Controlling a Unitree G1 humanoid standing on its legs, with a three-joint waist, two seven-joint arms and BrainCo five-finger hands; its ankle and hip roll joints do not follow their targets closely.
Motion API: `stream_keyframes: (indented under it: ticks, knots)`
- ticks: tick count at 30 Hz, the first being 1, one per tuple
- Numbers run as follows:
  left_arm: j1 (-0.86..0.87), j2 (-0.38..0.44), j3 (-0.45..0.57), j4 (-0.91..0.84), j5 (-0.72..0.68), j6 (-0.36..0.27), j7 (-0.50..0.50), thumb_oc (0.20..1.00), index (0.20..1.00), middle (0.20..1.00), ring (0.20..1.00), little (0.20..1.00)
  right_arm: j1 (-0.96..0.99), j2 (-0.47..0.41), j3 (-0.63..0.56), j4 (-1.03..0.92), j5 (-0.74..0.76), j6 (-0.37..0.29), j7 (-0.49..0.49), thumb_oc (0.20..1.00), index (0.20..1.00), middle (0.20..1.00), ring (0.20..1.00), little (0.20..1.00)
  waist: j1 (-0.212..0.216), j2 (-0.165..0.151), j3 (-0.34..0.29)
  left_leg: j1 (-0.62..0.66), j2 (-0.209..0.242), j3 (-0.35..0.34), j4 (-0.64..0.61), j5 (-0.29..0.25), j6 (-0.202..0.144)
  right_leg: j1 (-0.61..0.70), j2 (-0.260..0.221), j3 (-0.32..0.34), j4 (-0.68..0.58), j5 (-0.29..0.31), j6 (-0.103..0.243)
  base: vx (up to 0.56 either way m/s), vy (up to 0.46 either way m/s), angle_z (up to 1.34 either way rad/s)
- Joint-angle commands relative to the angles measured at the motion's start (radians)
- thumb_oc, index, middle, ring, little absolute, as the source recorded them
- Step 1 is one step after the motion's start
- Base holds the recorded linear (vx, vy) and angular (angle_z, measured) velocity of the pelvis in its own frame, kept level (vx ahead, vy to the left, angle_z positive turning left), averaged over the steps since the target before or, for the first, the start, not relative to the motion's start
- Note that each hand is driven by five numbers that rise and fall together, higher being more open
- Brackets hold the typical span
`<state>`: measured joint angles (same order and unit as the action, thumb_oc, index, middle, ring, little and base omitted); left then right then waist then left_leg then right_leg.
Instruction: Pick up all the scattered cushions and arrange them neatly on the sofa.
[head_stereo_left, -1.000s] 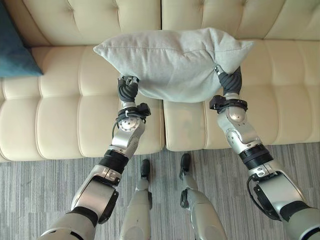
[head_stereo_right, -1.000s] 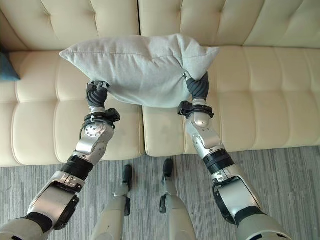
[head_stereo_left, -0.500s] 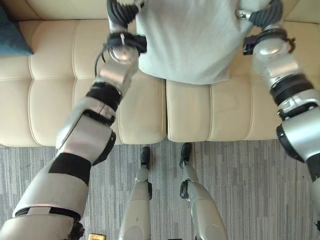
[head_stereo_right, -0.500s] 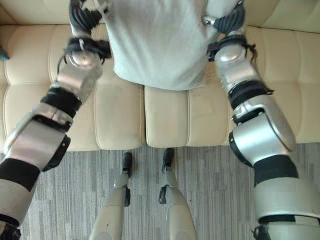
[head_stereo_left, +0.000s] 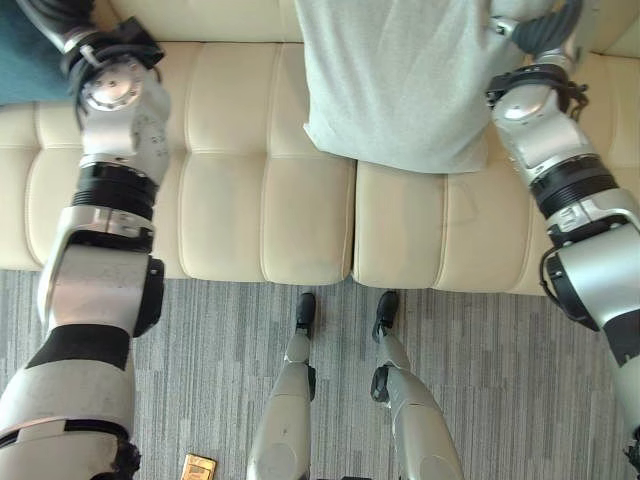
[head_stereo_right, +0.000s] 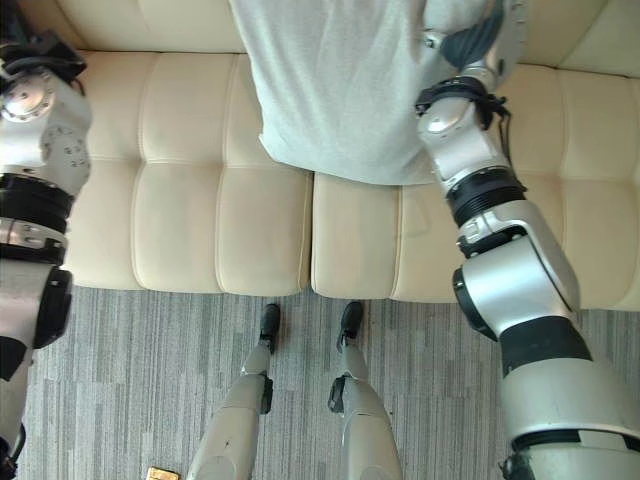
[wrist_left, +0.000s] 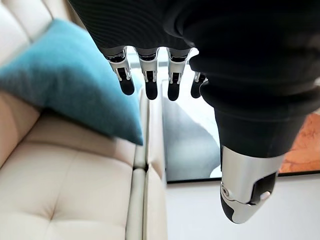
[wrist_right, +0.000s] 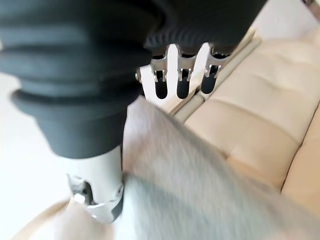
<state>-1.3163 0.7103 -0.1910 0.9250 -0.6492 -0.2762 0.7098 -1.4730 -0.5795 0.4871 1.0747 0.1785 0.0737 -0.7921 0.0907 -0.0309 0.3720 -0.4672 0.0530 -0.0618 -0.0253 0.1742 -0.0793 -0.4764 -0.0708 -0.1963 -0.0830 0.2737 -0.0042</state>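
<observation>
Since a second ago, when both hands carried the grey cushion (head_stereo_left: 400, 80) up over the seat, the left arm has swung away to the far left and let go of it, while the cushion now stands against the backrest of the cream sofa (head_stereo_left: 250, 210) with its lower edge on the seat, across the gap between the two middle seat cushions. In its own wrist view the left hand (wrist_left: 150, 75) hangs free, fingers (wrist_left: 151, 82) straight and relaxed with nothing between them and the thumb (wrist_left: 245, 195); past them lies a teal cushion (wrist_left: 75, 95) leaning at the sofa's far left end, apart from the hand. From the head views the same teal cushion (head_stereo_left: 25, 60) shows as a dark corner just beside the left wrist. The right hand (wrist_right: 180, 80) is at the right edge of the grey cushion (wrist_right: 200, 190), its fingers (wrist_right: 182, 82) extended rather than curled and its thumb (wrist_right: 100, 200) touching the grey fabric; whether the thumb pinches the cloth cannot be told. In the head view the right hand (head_stereo_right: 470, 45) sits against the cushion's upper right side. Nearer, grey striped carpet (head_stereo_left: 200, 360) runs along the sofa front, and a small yellowish object (head_stereo_left: 197, 467) lies on it at the near left.
</observation>
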Motion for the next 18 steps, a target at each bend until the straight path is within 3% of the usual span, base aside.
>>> stream_keyframes:
  ticks: [1, 4, 7, 10, 12, 14, 18]
  knots:
    - [0.021, -0.077, -0.076, -0.023, -0.026, -0.050, -0.027, 1.000, 1.000, 1.000, 1.000, 1.000, 0.000, 0.060, 0.012, 0.037, 0.092, -0.075, -0.050, 1.000, 1.000, 1.000, 1.000, 1.000, -0.005, -0.014, -0.136, 0.072, -0.013, 0.017, -0.062, -0.058, -0.046, 0.164, -0.033, 0.024, 0.014, -0.238, 0.146, 0.01, -0.004, 0.25]
    - [0.141, -0.023, -0.063, -0.094, -0.091, -0.060, -0.125, 1.000, 1.000, 1.000, 1.000, 1.000, 0.096, 0.013, -0.066, -0.032, 0.205, -0.138, -0.035, 1.000, 1.000, 1.000, 1.000, 1.000, -0.004, -0.016, -0.140, 0.087, -0.009, 0.011, -0.062, -0.062, -0.048, 0.188, -0.032, 0.017, 0.008, -0.242, 0.144, 0.02, -0.012, 0.11]
    - [0.396, -0.017, 0.034, -0.230, -0.011, -0.037, -0.163, 1.000, 1.000, 1.000, 1.000, 1.000, 0.297, -0.011, -0.197, -0.200, 0.113, -0.134, -0.053, 1.000, 1.000, 1.000, 1.000, 1.000, -0.012, -0.010, -0.149, 0.121, -0.002, 0.023, -0.062, -0.077, -0.043, 0.214, -0.036, 0.018, 0.002, -0.248, 0.144, 0.04, 0.032, 0.05]
    - [0.699, -0.079, 0.147, -0.376, 0.063, -0.010, -0.203, 1.000, 1.000, 1.000, 1.000, 1.000, 0.588, 0.007, -0.317, -0.368, 0.010, -0.114, -0.014, 1.000, 1.000, 1.000, 1.000, 1.000, -0.024, -0.001, -0.169, 0.166, -0.003, 0.040, -0.062, -0.095, -0.032, 0.251, -0.042, 0.023, 0.000, -0.250, 0.143, 0.07, 0.071, -0.16]
    - [1.013, -0.167, 0.217, -0.479, 0.112, 0.037, -0.291, 1.000, 1.000, 1.000, 1.000, 1.000, 0.929, 0.102, -0.419, -0.545, 0.046, -0.166, 0.149, 1.000, 1.000, 1.000, 1.000, 1.000, -0.046, 0.010, -0.180, 0.212, -0.004, 0.058, -0.062, -0.109, -0.021, 0.287, -0.047, 0.028, 0.001, -0.249, 0.142, 0.07, 0.071, -0.09]
    - [1.127, -0.204, 0.233, -0.454, 0.145, 0.067, -0.338, 1.000, 1.000, 1.000, 1.000, 1.000, 1.061, 0.150, -0.453, -0.577, 0.065, -0.187, 0.231, 1.000, 1.000, 1.000, 1.000, 1.000, -0.059, 0.013, -0.194, 0.238, -0.003, 0.069, -0.062, -0.117, -0.017, 0.310, -0.050, 0.031, 0.001, -0.250, 0.144, 0.04, 0.059, -0.27]
    - [1.288, -0.256, 0.208, -0.240, 0.356, 0.138, -0.455, 1.000, 1.000, 1.000, 1.000, 1.000, 1.298, 0.213, -0.497, -0.462, 0.171, -0.219, 0.460, 1.000, 1.000, 1.000, 1.000, 1.000, -0.091, 0.026, -0.226, 0.316, 0.000, 0.091, -0.062, -0.135, -0.009, 0.369, -0.052, 0.043, 0.000, -0.252, 0.150, 0.00, 0.044, -0.24]
